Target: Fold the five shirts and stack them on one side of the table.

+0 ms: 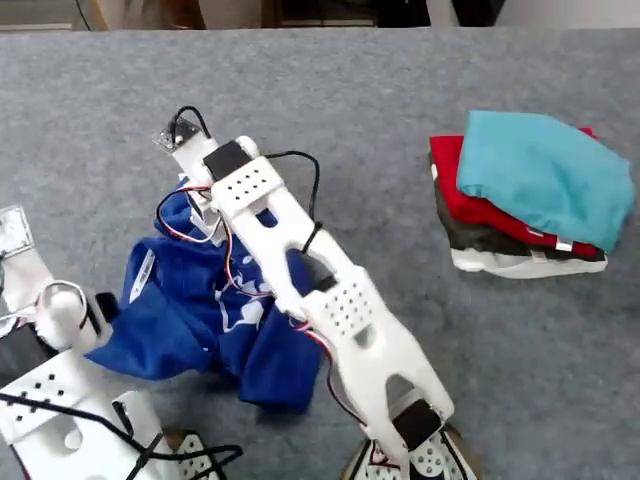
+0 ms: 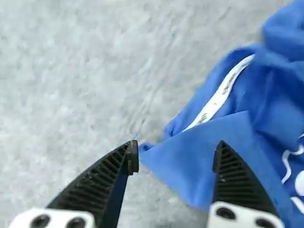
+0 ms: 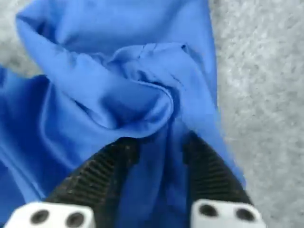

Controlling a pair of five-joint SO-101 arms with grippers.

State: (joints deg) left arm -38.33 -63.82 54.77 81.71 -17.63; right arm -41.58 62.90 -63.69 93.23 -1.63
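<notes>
Grey felt tabletop (image 1: 400, 100), crumpled blue shirt (image 1: 190, 320) at near left; likely soft, limp, light; right gripper (image 3: 159, 141) closing on a fold, left gripper (image 2: 176, 149) agape astride its edge. Best gripped at corners.

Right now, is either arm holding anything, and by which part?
The right tool is closing on, but not yet pinching, a bunched fold of the blue shirt; the left tool is open around a corner, not gripping.

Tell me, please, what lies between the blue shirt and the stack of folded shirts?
In the high view, the stretch between the blue shirt and the stack is grey table, partly crossed by the white right arm.
</notes>
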